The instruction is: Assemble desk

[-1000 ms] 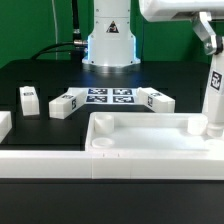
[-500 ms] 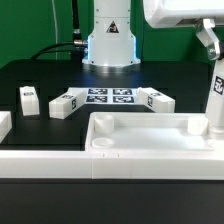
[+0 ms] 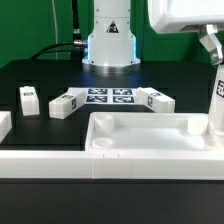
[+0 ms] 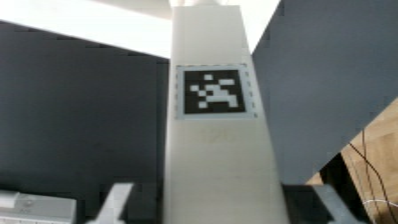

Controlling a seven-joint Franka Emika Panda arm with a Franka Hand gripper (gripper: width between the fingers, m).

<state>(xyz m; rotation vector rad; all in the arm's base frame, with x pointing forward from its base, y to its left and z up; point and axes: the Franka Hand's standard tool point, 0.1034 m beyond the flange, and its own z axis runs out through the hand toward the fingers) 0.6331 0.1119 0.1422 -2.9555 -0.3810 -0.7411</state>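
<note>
Pinching a leg (image 3: pixel 216 105) upright near its top, the end effector (image 3: pixel 211 55) holds it over the tabletop's (image 3: pixel 150 135) near corner on the exterior view's right (presumably to seat it there); spare legs (image 3: pixel 64 103) lie on the counter (image 3: pixel 40 75) beyond the tabletop.
</note>
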